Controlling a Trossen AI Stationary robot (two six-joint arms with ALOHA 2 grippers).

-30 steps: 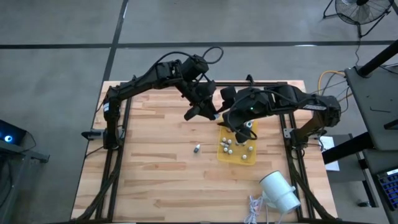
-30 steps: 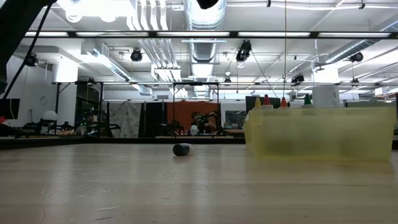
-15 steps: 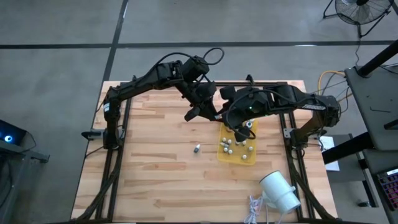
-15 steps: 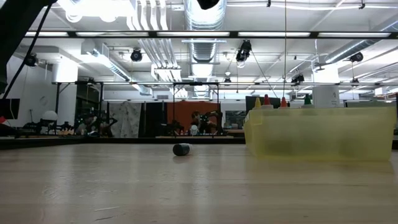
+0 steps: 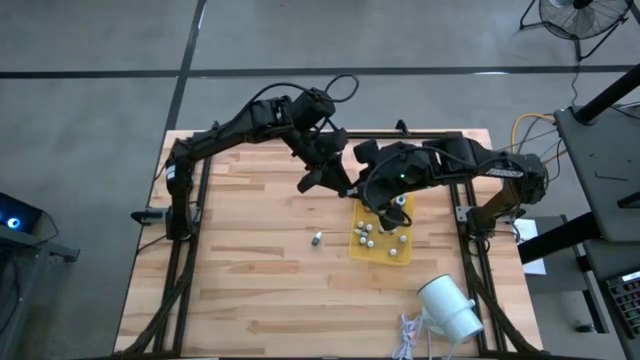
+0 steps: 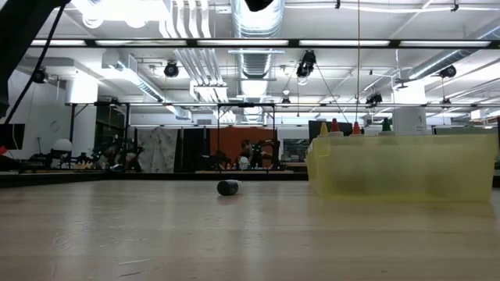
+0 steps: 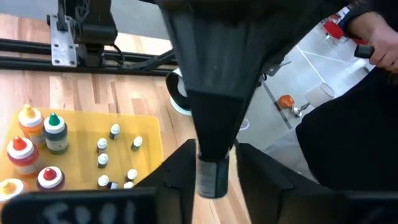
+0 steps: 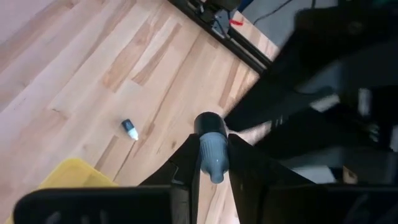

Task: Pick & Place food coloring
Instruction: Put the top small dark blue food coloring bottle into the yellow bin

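Low view – both end effectors out of shot; vial (image 6: 228, 187) on table too small to ID.

Food coloring: five thumb-sized bottles (image 7: 34, 149) with orange, green and red tops stand upright at one end of the yellow tray (image 7: 149, 130), small whitish vials (image 7: 115, 130) upright beside them. One vial (image 5: 316, 238) lies alone on the desk (image 5: 240, 280), just beside the tray. A white-capped vial (image 8: 213, 152) sits pinched between both pincers' fingers.

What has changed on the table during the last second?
The right gripper closed beside the left gripper over the far end of the tray, and it is shut on a vial. The loose vial, the tray and the bottles stayed in place.
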